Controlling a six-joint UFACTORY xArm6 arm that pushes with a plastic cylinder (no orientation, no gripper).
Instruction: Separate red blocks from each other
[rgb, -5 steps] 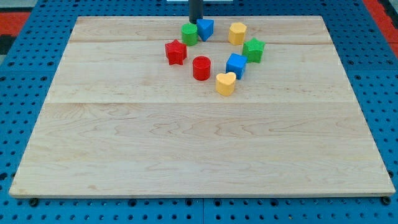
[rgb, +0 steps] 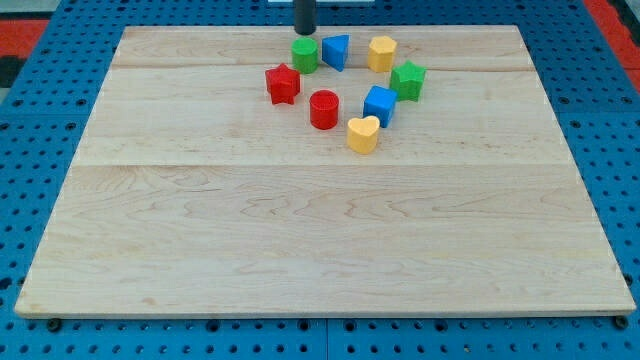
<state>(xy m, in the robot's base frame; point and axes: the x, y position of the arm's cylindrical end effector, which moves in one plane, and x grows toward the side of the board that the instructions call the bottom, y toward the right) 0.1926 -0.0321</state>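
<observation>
My tip (rgb: 304, 32) sits near the top edge of the wooden board (rgb: 320, 230), just above the green cylinder (rgb: 305, 54); whether it touches the cyl. can't be told. The tool is a plain dark rod w/ no jaws, holding nothing.

Landmark: the red cylinder (rgb: 323, 109), in the upper middle of the board. The red star (rgb: 283, 84) lies just up and to the view's left of it, close but w/ a narrow strip of wood between. The green cyl. is further up, above the star's right side. A blue wedge-like block (rgb: 337, 51) sits up and slightly right of the red cyl., just beside the green cyl. A yellow block (rgb: 381, 53), shape unclear, is up and to the right. A green star (rgb: 407, 80) is right and a bit up. A blue cube (rgb: 379, 104) lies directly right, near it. A yellow heart (rgb: 363, 134) sits just down-right, touching or nearly touching the blue cube.

Blue pegboard (rgb: 30, 150) surrounds the board.
</observation>
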